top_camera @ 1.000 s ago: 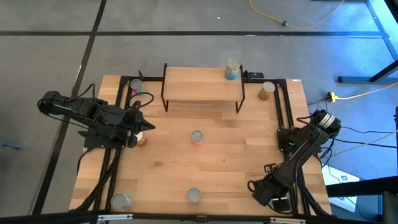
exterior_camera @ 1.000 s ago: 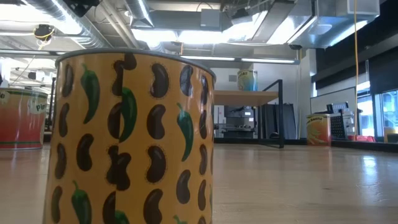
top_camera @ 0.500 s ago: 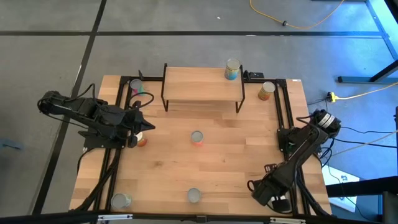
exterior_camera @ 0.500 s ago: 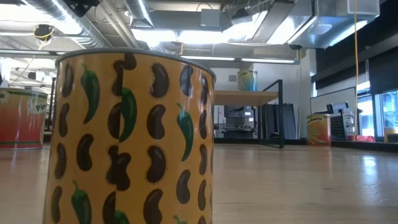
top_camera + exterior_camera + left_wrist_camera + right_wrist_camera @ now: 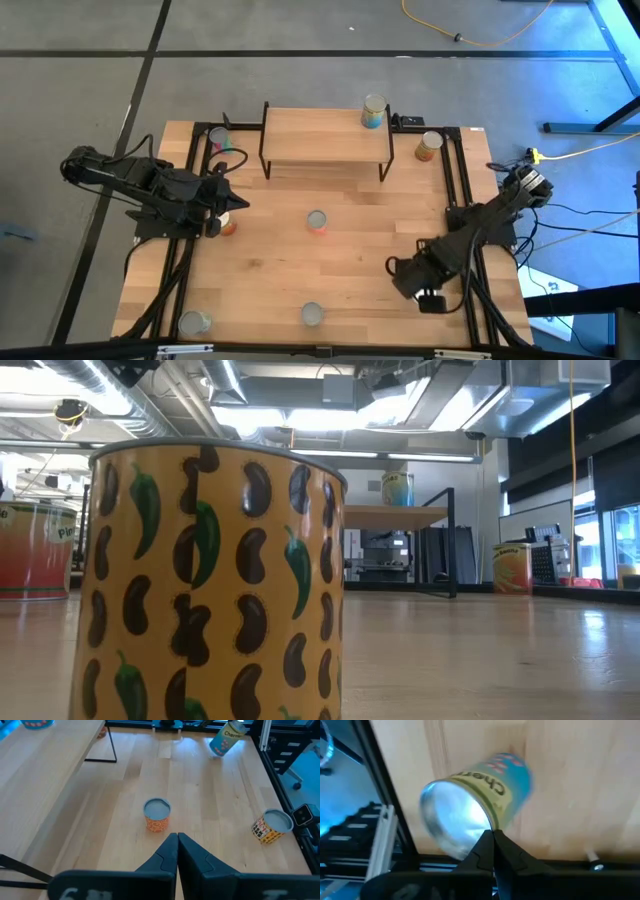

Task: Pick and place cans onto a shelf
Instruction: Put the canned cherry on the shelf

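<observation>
The shelf [image 5: 325,138] stands at the table's far middle with one teal can [image 5: 373,112] on its plank. My left gripper [image 5: 238,206] is shut and hovers beside an orange can [image 5: 228,226] at the table's left. In the left wrist view its fingertips [image 5: 177,837] point at the orange-red can [image 5: 157,815] at mid table. My right gripper [image 5: 398,272] is shut over the table's right near part. In its wrist view a blue "Cherries" can [image 5: 485,795] with a silver top lies just beyond the fingertips [image 5: 492,836]. The arm hides that can from above. My right gripper's shut fingertips [image 5: 485,845] show in front of the blue can's silver top rim [image 5: 470,832], coming from above. I cannot tell whether they touch it.
Other cans stand on the table: one left of the shelf [image 5: 218,138], an orange one right of it [image 5: 428,146], a yellow bean can [image 5: 312,315] at the near edge, filling the low view [image 5: 215,580], and one at the near left corner [image 5: 192,322]. Black rails [image 5: 455,170] run along both sides.
My right gripper has moved from the near right corner toward the table's middle, going left and toward the far edge, and has shut. My left arm and the cans in the high view have kept still.
</observation>
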